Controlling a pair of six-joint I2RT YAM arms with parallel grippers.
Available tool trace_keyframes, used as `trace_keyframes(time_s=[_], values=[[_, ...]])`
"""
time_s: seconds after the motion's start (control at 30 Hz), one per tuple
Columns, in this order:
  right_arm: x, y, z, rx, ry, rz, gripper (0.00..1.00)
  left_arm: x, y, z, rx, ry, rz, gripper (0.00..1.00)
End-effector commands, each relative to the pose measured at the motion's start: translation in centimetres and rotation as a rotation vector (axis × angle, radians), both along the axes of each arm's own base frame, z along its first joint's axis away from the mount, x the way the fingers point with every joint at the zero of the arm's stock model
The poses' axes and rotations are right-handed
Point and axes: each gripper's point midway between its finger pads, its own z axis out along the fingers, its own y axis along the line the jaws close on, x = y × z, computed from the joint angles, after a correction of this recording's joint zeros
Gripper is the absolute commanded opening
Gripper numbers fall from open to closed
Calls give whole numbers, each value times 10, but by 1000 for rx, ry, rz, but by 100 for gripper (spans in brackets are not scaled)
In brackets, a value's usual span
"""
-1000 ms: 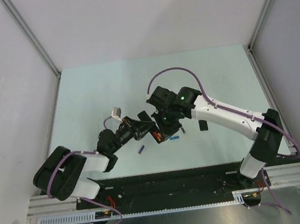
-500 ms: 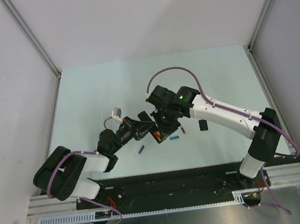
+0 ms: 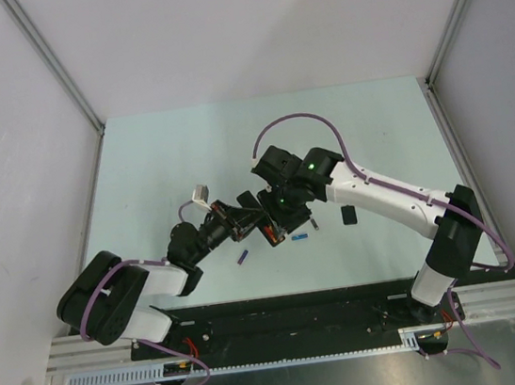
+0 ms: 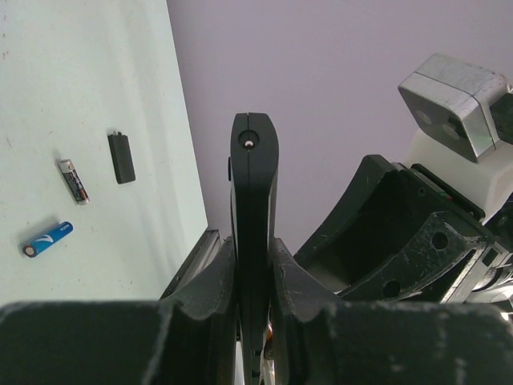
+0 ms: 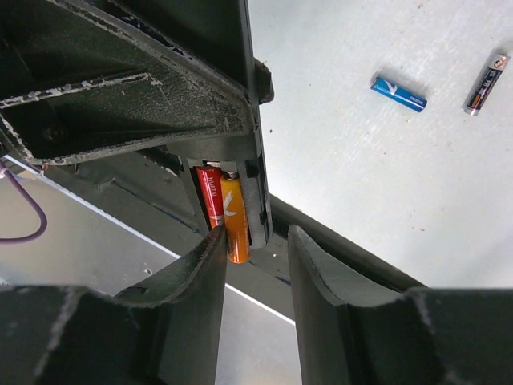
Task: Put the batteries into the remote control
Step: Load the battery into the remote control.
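Left gripper [image 4: 254, 258] has its jaws closed tight on the remote control [image 4: 254, 180], one finger flat on each broad face, thin edge toward the left wrist camera. In the top view the left gripper [image 3: 250, 218] holds the remote control [image 3: 267, 228] over the middle of the worktop [image 3: 158, 158], a bit closer to the near edge than the far edge. Right gripper [image 5: 256, 237] sits right at the remote control [image 5: 250, 120], on its open recess side. Its jaws are parted by a narrow gap and nothing is pinched between them. Two batteries lie side by side in the recess, a red one [image 5: 210, 195] and an orange one [image 5: 234, 223]. The orange one reaches further toward the right gripper and its end is just beside the inner face of one finger [image 5: 207, 269]; contact or not, cannot tell. Loose on the worktop are a blue battery [image 3: 299, 236] and a dark battery [image 3: 315, 226], near each other, just right of the remote toward the near edge. A purple battery [image 3: 242, 256] lies on the remote's left, closer still to the near edge. A small flat black piece [image 3: 347, 215] lies further toward the right edge, apart from the cells. The left wrist view shows the blue battery [image 4: 47, 239], the dark battery [image 4: 73, 180] and the black piece [image 4: 121, 157] all apart from each other.
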Motion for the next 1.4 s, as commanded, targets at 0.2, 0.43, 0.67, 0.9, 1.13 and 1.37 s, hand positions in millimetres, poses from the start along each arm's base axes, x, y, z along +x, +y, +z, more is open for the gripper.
trace_keyframes(time_s=[0.2,0.43,0.67,0.9,1.13,1.37], values=[[9,2,30,53,-71,-14,47,-6,-3,28,-70,-82,-27,0],[7,4,53,126,-113,-15,49,-5,-4,27,-68,-77,-30,0],[26,-7,98,304,-362,-115,51,-4,-4,32,-86,-72,-46,0],[11,-21,106,644,-546,-130,77,-8,-4,42,-107,-76,-112,0],[-15,-17,111,847,-596,-13,82,-11,-3,57,-139,-89,-125,0],[-30,-14,100,941,-596,70,84,-12,-1,68,-163,-100,-121,0]])
